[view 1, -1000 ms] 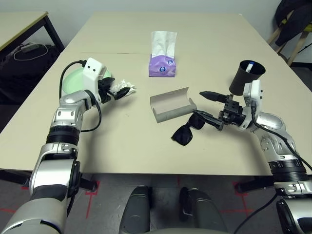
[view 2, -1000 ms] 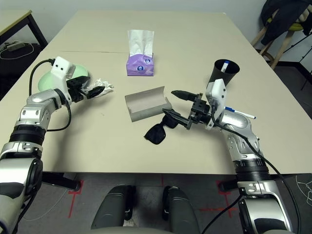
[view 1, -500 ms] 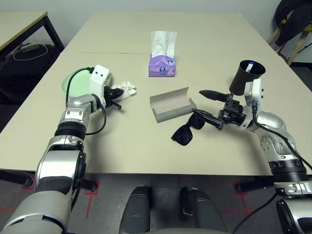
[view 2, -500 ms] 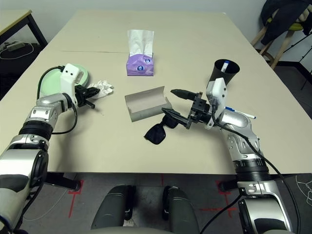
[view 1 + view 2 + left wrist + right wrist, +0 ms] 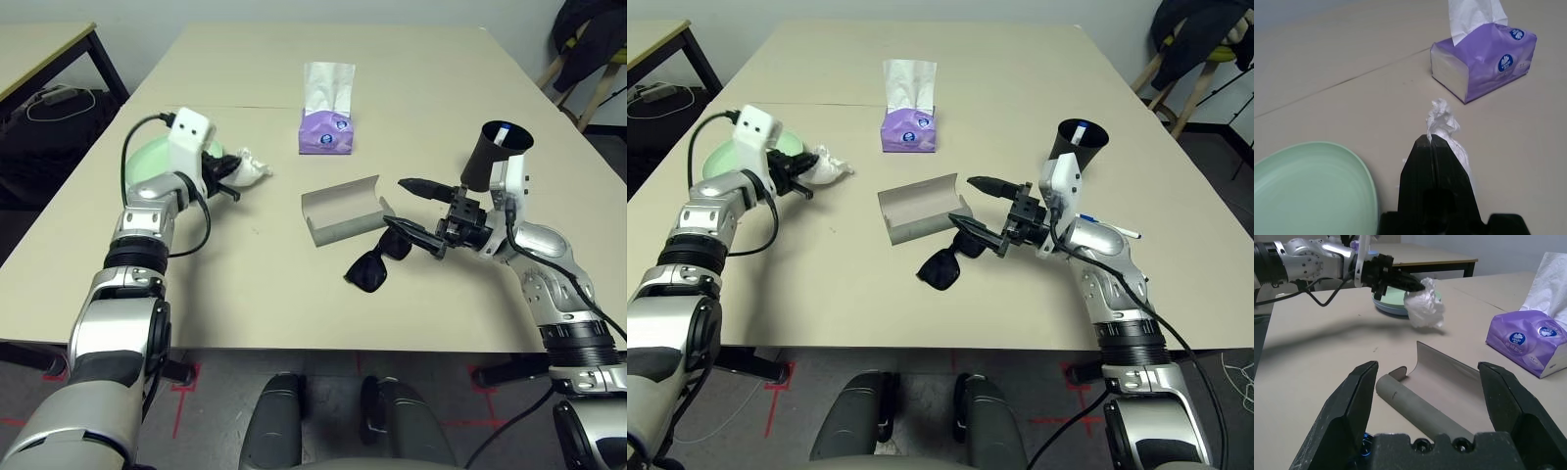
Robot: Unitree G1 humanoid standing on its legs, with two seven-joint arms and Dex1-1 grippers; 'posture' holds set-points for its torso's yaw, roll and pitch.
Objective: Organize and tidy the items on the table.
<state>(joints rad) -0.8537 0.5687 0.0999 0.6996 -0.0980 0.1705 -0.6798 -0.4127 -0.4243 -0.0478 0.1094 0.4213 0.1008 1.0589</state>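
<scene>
- Left end effector [image 5: 231,180] clamped on crumpled white tissue [image 5: 249,169], lifted off the pale beige counter [image 5: 245,274], just right of the light green round plate [image 5: 147,160].
- Right end effector [image 5: 412,209] spread wide apart, holding nothing, hovering at the right, near the open grey oblong glasses case [image 5: 343,211].
- Black sunglasses [image 5: 377,260] lying on the counter just near of the case, below the right fingers.
- Black cup [image 5: 493,153] standing at far right, behind the right wrist.
- Purple tissue box [image 5: 326,130] at far centre.
</scene>
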